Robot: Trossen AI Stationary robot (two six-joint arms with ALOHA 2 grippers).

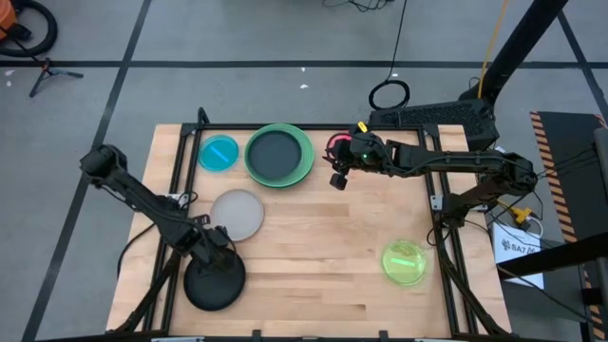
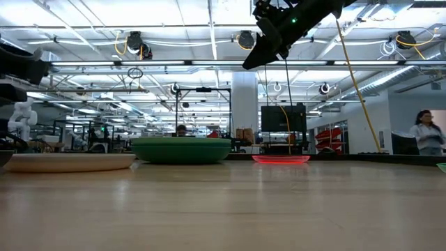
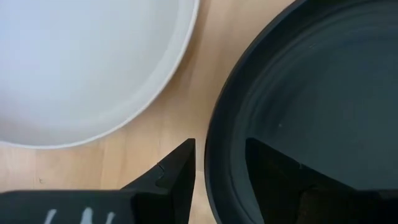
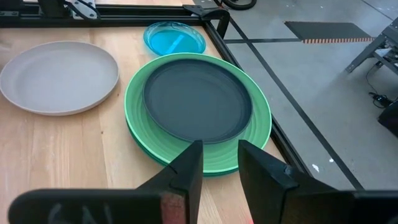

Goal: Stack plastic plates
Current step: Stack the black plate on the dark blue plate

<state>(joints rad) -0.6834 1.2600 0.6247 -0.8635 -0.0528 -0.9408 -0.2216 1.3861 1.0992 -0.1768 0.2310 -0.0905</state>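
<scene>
A black plate [image 1: 214, 287] lies flat on the table near the front left. My left gripper [image 1: 217, 256] points down over its far rim [image 3: 214, 155]. It is open, with one finger outside the rim and one over the plate's inside, and I see no touch. Just beyond lies a grey plate [image 1: 237, 214]. At the back, a dark plate lies in a stack of green plates [image 1: 278, 156]. My right gripper [image 1: 338, 180] hangs open and holds nothing, above the table beside that stack [image 4: 198, 106].
A small blue plate [image 1: 219, 153] lies at the back left. A pink plate [image 1: 334, 144] lies partly under my right arm. A yellow-green plate [image 1: 406, 262] lies at the front right. A black frame rail [image 1: 285, 127] runs along the table's far edge. Bare wood shows in the middle.
</scene>
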